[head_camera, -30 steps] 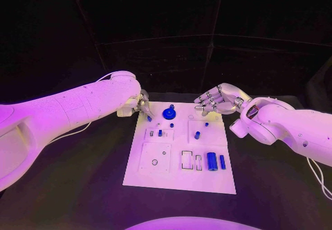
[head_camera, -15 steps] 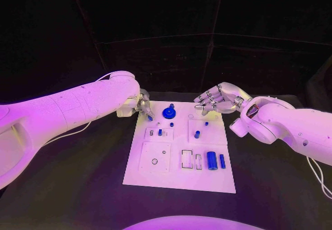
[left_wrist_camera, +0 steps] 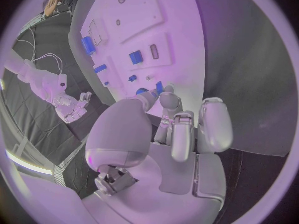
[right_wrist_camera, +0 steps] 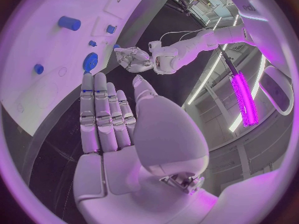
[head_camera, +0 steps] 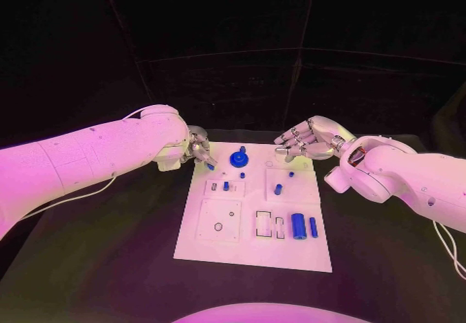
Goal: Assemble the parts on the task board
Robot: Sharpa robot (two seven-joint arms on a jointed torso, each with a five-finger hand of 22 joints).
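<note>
Pinching a small blue part at the task board edge, left hand fingers; right hand spread, empty

White task board flat mid-table, small blue parts scattered upright and lying across it.

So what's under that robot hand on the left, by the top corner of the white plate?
Under the left robot hand, a small blue part shows at its fingertips, at the far left corner of the task board. Whether the fingers pinch it is hidden.
</note>
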